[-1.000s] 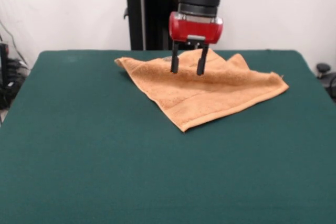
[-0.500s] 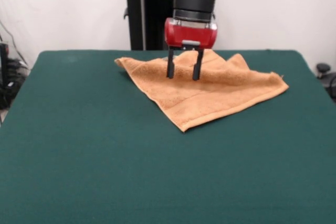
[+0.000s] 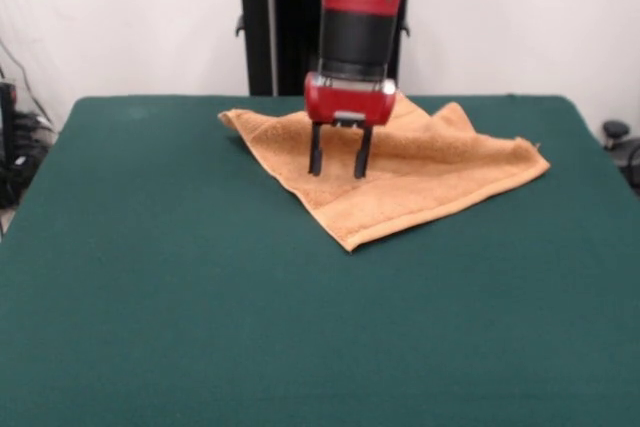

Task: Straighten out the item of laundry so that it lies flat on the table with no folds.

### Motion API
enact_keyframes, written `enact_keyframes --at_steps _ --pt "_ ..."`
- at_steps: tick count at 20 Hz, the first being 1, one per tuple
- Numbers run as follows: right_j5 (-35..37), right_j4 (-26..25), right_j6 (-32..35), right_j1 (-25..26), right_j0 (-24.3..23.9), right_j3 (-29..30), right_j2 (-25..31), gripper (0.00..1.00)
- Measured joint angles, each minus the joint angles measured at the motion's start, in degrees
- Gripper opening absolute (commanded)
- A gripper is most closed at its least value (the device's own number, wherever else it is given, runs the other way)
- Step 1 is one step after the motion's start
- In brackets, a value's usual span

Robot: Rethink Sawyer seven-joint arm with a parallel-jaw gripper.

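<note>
The small orange-tan terry towel (image 3: 395, 172) is lying on the far half of the large dark green felt-covered desk (image 3: 300, 337), the only view on hand being the front one. It is resting as a rough triangle, one corner pointing toward the camera and its far edge bunching into a few raised peaks, so a layer seems to be doubled over and the cloth is not yet sitting flat. The red and black arm's pincer (image 3: 337, 164) is hanging over the towel's left part, near its folded left edge, with its two dark fingers (image 3: 316, 150) standing apart and gripping nothing. Whether the tips are touching the cloth is hard to tell. Judging by this, the straightening is barely begun: the doubled layer is waiting to be seized, drawn outward across the desk and smoothed.
</note>
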Motion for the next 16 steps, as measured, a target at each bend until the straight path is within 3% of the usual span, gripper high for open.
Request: enact_keyframes --at_steps 3,11,14,16 --pt "0.6 0.3 0.1 3.4 -1.0 -0.3 0.1 1.00" --pt "-0.8 -0.4 0.2 3.4 -1.6 -0.4 0.4 1.00" --pt "-3.6 -2.2 0.2 4.0 -1.8 -0.3 0.2 1.00" --pt "-10.8 -5.6 0.3 5.6 -2.1 0.3 -0.6 1.00"
